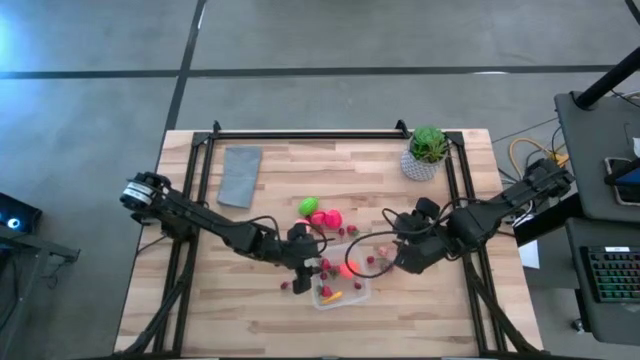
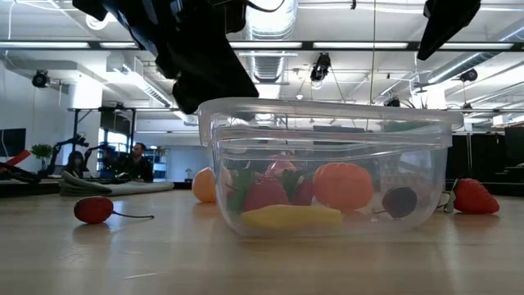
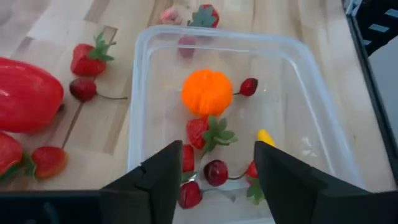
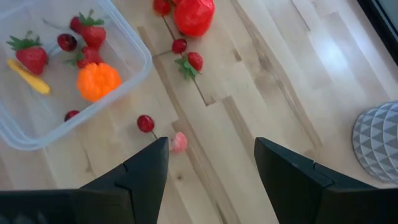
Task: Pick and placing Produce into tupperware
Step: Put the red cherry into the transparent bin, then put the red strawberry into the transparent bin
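Step in hand looks like a drop-off: left gripper (image 3: 214, 177) hangs over the near edge of the clear tub (image 3: 146, 93), fingers apart, nothing between them. Tub sits mid-table and already holds an orange piece (image 3: 207, 92), strawberries, cherries and a yellow piece (image 3: 265, 137). Right gripper (image 4: 211, 165) hovers over bare table beside the tub, fingers apart and empty, near a pink piece (image 4: 179, 142) and a cherry (image 4: 145, 123). Loose strawberries, cherries and a big red piece (image 3: 28, 94) remain outside. Next move, judged: right arm descends on the pink piece, closes, carries it to the tub.
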Motion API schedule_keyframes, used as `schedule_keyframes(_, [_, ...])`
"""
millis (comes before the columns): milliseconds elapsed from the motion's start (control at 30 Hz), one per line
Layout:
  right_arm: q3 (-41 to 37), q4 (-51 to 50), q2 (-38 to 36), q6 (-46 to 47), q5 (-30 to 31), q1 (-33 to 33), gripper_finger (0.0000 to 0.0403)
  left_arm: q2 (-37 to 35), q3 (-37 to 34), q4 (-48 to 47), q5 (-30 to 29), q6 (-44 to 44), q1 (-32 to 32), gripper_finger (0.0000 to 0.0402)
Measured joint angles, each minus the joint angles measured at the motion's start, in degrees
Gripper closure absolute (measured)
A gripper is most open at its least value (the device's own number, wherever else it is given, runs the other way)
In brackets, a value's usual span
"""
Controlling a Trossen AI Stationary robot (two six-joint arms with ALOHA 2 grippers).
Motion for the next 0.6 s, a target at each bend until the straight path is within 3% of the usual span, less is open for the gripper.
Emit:
schedule_keyframes(267, [-3.09,-1.21,-2.44,2.09,-1.18,1.89,0.0172,-5.97,0.85,-3.06,0.78,-0.07,-0.87,0.0201])
schedule_keyframes(433, [-8.64,0.12,-3.93,7.36,-6.94,3.39,0.0172,-8.87,0.82,-16.91,0.87,-1.63,-2.18,0.0201])
schedule_keyframes(600, [-15.91,8.87,-3.77,10.07,-13.1,5.56,0.0172,-9.21,0.7,-28.23,1.1,-5.57,-3.74,0.0201])
